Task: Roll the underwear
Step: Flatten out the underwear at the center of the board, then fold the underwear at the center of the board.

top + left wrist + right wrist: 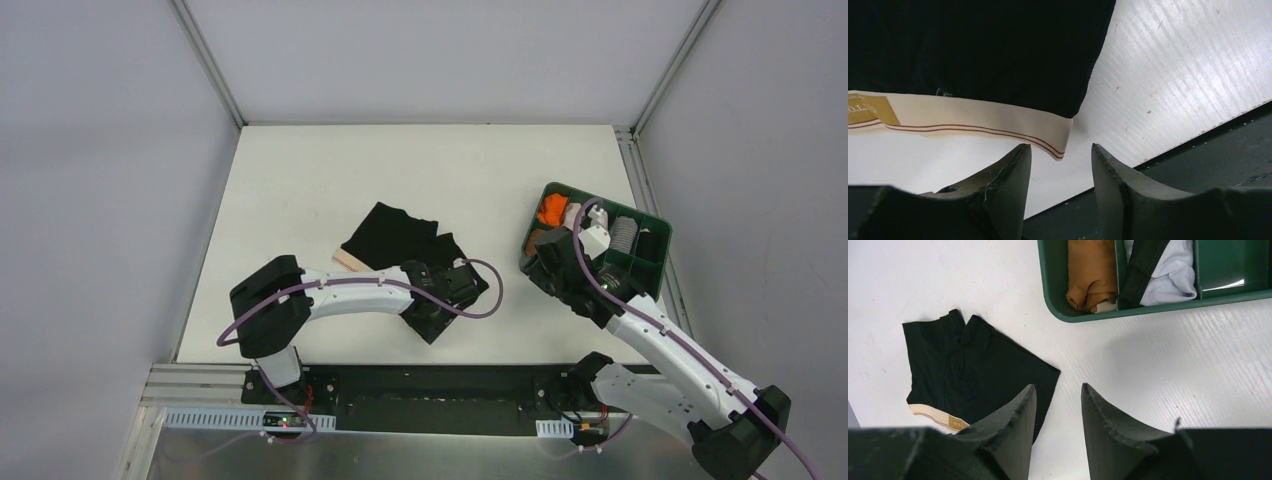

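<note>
The underwear [400, 235] lay flat in the middle of the table [300, 180], waistband [973, 120] on the near side. The left gripper [1060, 150] hung low at 1 corner of the waistband, its 2 jaws apart with the tip of that corner between them; whether a finger touched the cloth was hard to tell. The right gripper [1058, 390] hovered between the underwear and the tray [1148, 309], its jaws also parted but empty.
</note>
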Controlling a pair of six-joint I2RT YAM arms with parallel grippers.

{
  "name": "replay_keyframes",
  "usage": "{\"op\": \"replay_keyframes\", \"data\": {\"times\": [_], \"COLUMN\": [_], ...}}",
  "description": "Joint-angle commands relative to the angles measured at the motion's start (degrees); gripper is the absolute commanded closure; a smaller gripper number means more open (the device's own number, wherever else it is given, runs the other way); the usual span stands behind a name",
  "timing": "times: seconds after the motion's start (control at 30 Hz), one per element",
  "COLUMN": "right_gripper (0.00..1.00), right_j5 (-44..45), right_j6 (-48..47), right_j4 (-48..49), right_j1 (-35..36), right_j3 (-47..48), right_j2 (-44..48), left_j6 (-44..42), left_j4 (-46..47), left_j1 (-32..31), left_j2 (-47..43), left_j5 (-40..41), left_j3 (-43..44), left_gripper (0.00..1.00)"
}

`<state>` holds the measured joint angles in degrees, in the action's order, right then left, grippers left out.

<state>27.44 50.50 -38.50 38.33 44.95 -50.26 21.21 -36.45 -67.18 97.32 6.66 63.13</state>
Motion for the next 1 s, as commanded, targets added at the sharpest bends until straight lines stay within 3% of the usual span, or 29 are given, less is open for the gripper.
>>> {"op": "replay_keyframes", "data": {"times": [0.0,0.1,0.17,0.23,0.5,0.67,0.97], "right_gripper": [0.59,0.59,0.59,0.59,0.56,0.55,0.50], "right_j5": [-0.7,-1.6,-2.9,-5.0,-17.1,-17.4,-18.4], "right_j6": [-0.2,0.0,-0.1,-0.3,10.5,16.5,26.9], "right_j4": [-1.1,-0.7,-0.7,-0.4,8.1,12.8,25.2], "right_j1": [-0.2,-0.2,-0.2,-0.2,0.8,4.8,8.3], "right_j3": [0.1,0.0,0.0,0.1,-6.7,-11.9,-18.4], "right_j2": [-0.3,-0.8,-1.3,-1.9,0.3,-3.3,-10.5], "left_j6": [-2.1,-2.6,-2.8,-2.8,2.1,6.6,7.6], "left_j4": [-0.4,-0.5,-0.5,-0.8,-0.9,3.1,3.5], "left_j1": [-0.3,-0.5,-0.5,-0.5,0.0,0.3,0.3], "left_j2": [1.3,3.3,4.0,4.0,-6.0,-11.6,-11.4], "left_j5": [2.3,2.7,3.0,3.7,2.0,-1.1,-2.4], "left_j3": [2.5,2.8,3.0,3.2,-0.9,-4.4,-4.2], "left_gripper": [0.53,0.61,0.72,0.99,1.00,1.00,1.00]}}
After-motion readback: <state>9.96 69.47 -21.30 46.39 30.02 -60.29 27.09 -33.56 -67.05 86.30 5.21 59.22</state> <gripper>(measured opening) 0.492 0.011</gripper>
